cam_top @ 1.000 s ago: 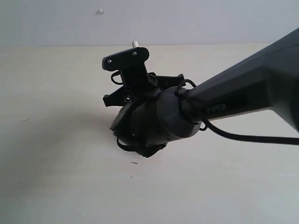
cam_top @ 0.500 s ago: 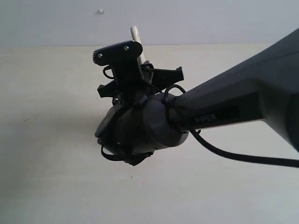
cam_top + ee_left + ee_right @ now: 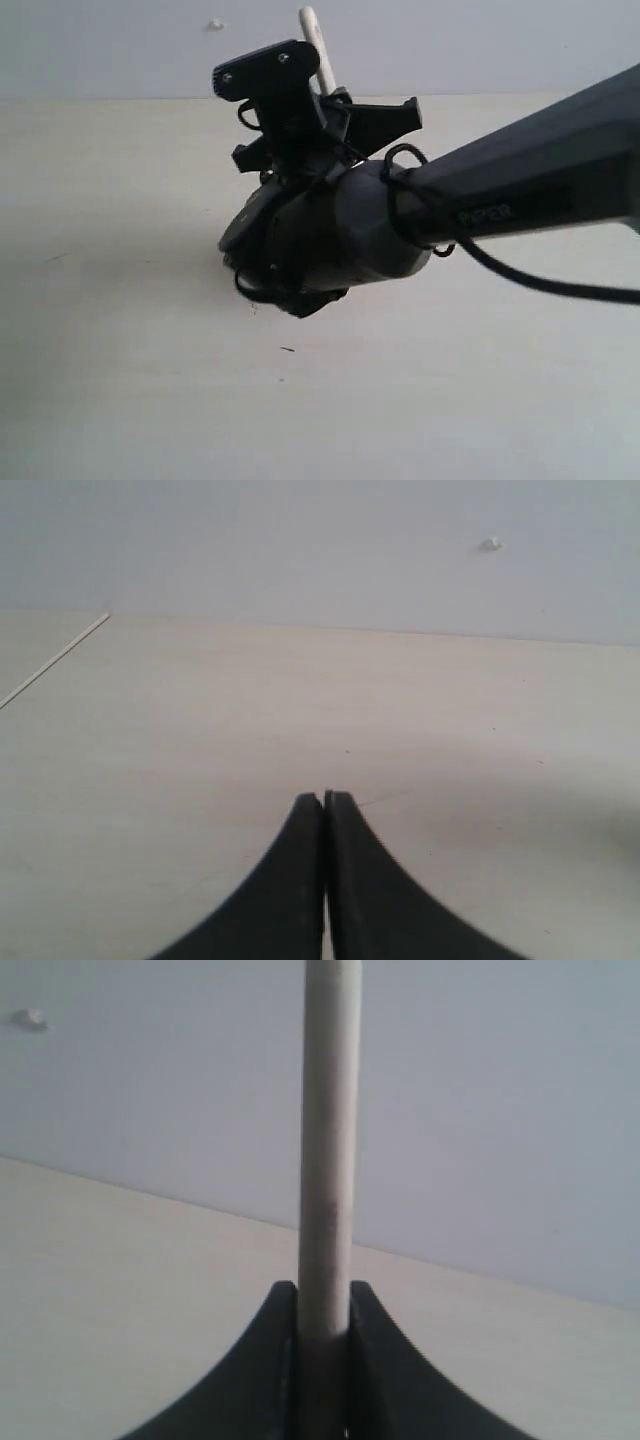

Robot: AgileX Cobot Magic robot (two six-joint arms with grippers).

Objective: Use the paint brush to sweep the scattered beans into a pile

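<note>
Pale, matt wood-grain table (image 3: 120, 400) in every view, ending at a straight edge against a plain grey-white wall (image 3: 480, 40). On that wall, one small white lump (image 3: 215, 24). Near the table's side, a thin light seam (image 3: 55, 660). Left gripper (image 3: 324, 798) pressed together, well above the tabletop. Right gripper (image 3: 322, 1288) clamped on the round handle of the paint brush (image 3: 328, 1160), handle end up against the wall, bristles out of sight. Dark right arm (image 3: 520, 200) slanting in above the table.
</note>
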